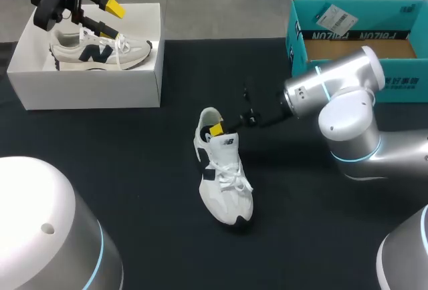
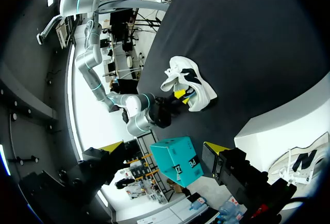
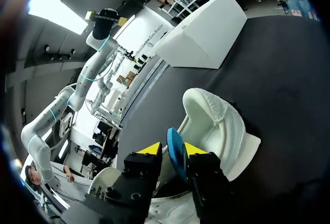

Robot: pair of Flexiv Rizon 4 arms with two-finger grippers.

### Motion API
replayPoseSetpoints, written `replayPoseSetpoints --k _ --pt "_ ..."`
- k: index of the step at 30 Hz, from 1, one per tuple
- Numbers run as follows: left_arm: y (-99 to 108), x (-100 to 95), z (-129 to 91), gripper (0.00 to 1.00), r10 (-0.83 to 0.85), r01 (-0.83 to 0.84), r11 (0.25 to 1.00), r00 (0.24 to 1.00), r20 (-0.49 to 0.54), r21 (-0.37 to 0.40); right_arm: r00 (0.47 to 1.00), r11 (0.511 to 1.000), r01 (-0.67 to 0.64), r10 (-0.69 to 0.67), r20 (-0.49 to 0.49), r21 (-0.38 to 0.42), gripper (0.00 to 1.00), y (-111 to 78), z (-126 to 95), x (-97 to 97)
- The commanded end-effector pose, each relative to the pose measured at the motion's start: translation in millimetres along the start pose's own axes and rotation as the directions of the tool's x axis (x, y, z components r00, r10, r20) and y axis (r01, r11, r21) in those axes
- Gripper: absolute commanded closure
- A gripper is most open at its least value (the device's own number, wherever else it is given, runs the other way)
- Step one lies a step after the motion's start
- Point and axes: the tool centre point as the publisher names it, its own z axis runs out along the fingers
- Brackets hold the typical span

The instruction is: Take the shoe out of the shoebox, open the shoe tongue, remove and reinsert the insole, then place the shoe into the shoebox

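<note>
While the fingers of the right gripper (image 3: pixel 172 152) open around the blue insole (image 3: pixel 174 142), letting it go, the white shoe (image 3: pixel 219 121) just beneath them sits on the black table (image 1: pixel 134 170). The left gripper (image 1: pixel 109 20) hangs with fingers spread above a second shoe (image 1: pixel 100 53) in the white shoebox (image 1: pixel 87 89), well apart.

My left arm holds its gripper (image 1: pixel 109 21) at the far left corner, fingers spread, while my right gripper (image 1: pixel 215 129), stretched toward the middle, lets go of the insole (image 3: pixel 175 154).

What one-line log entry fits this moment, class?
right gripper: opening, releasing insole at shoe | left gripper: open over shoebox | shoe: on table
</note>
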Motion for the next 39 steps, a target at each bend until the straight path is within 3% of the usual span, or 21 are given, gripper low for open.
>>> replayPoseSetpoints --k 1,16,39 --pt "0 -0.4 0 0.00 0.001 -0.001 1.000 1.000 -0.004 0.001 1.000 1.000 0.006 -0.006 0.018 0.003 0.00 2.7 -1 7.5" --pt "0 -0.4 0 0.00 0.001 -0.001 1.000 1.000 -0.004 0.001 0.996 0.999 0.039 -0.040 0.075 0.016 0.00 15.9 -18 25.3" --pt "0 -0.4 0 0.00 0.001 -0.001 1.000 1.000 -0.004 0.001 0.996 0.997 0.063 -0.066 0.063 0.036 0.00 28.2 -13 20.5"
